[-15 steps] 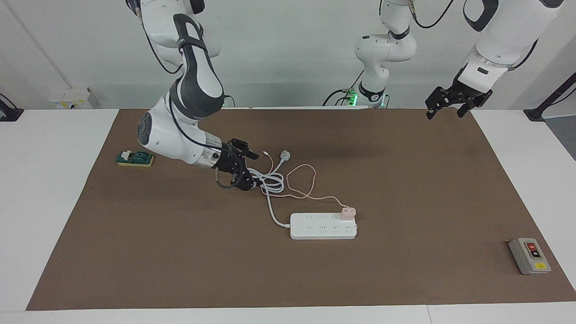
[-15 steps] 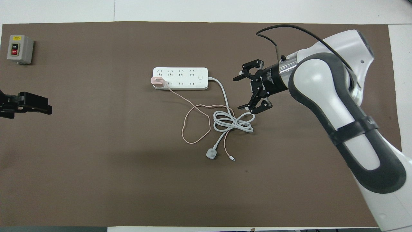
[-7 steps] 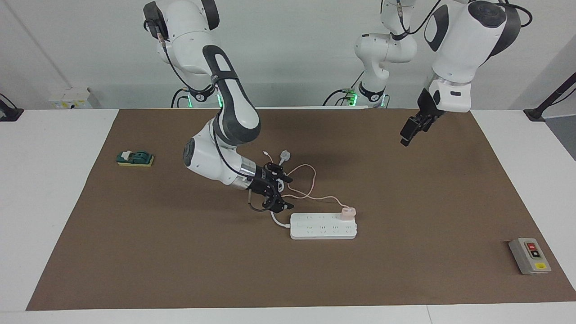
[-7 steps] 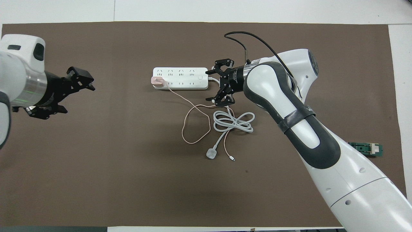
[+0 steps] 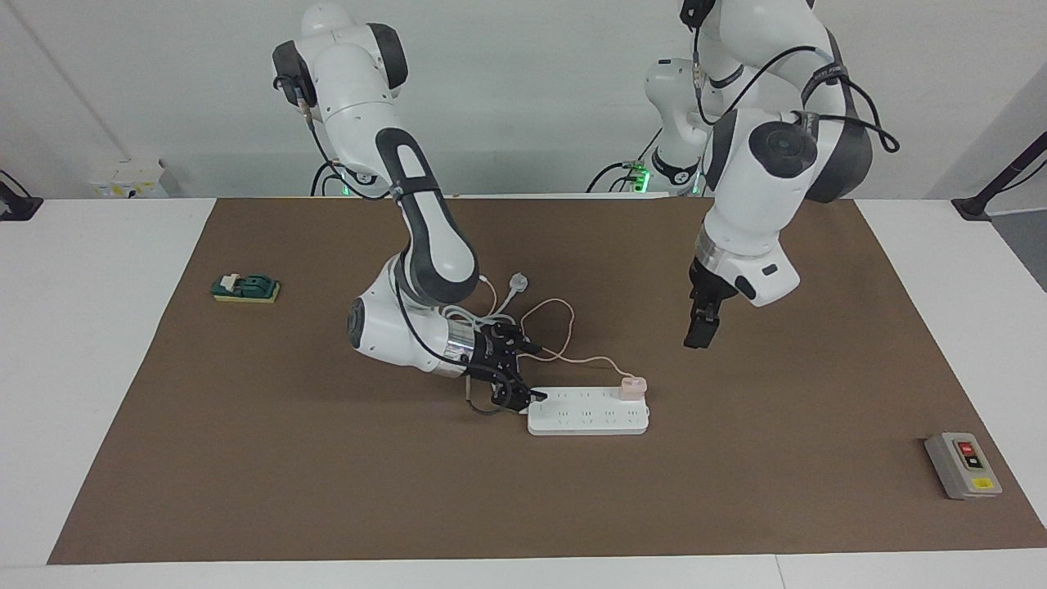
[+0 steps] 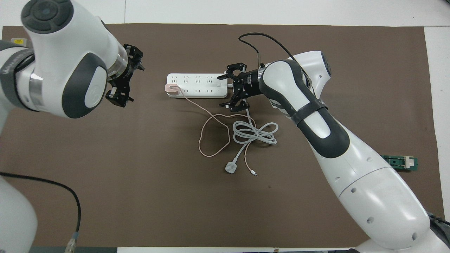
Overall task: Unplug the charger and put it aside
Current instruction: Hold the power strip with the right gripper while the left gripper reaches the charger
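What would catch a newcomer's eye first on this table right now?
Likely the white power strip mid-mat with the small pink charger plugged into its end toward the left arm, its thin pink cable looping toward the robots. The right claw, open, sits low at the strip's end toward the right arm. The left claw hangs in the air above the mat, off the charger's end of the strip.
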### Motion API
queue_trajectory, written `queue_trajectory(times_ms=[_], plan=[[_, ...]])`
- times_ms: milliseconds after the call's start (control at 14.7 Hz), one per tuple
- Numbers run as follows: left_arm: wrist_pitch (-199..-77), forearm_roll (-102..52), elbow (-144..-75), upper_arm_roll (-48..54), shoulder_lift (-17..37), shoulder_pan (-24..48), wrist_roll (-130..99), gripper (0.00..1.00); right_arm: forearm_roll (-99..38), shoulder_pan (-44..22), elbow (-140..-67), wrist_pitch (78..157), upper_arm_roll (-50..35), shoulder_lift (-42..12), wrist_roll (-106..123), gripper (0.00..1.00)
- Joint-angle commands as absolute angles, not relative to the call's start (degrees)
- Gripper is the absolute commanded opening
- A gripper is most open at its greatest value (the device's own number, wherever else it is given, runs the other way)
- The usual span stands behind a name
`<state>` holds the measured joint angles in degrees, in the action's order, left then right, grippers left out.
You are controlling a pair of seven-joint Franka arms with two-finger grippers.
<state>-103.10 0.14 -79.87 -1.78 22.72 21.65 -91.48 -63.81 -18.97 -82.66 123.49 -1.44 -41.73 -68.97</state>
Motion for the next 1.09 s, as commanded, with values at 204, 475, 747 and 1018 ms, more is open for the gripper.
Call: queue_trajectory(times_ms=[204, 475, 747, 1018], plan=[[-103.61, -0.26, -65.11, -3.08, 37.27, 23.64, -107.82, 1.0, -64.6, -19.07, -72.7, 121.9, -1.49, -50.0, -67.59, 1.0], [-106.96, 0.26, -69.6, -3.08, 36.83, 24.17, -115.82, 1.0, -63.9, -19.78, -71.81, 121.9, -1.49, -51.15, -67.41, 1.0], [-110.91, 0.0, -74.96, -2.99, 35.25, 24.79, -116.28, 1.0, -62.67, -20.48, -71.81, 121.99, -1.49, -51.5, -66.89, 1.0], [-114.87, -0.09, -81.82, -2.72, 32.52, 25.31, -115.84, 1.0, -61.79, -20.13, -71.46, 121.99, -1.06, -51.68, -66.45, 1.0]])
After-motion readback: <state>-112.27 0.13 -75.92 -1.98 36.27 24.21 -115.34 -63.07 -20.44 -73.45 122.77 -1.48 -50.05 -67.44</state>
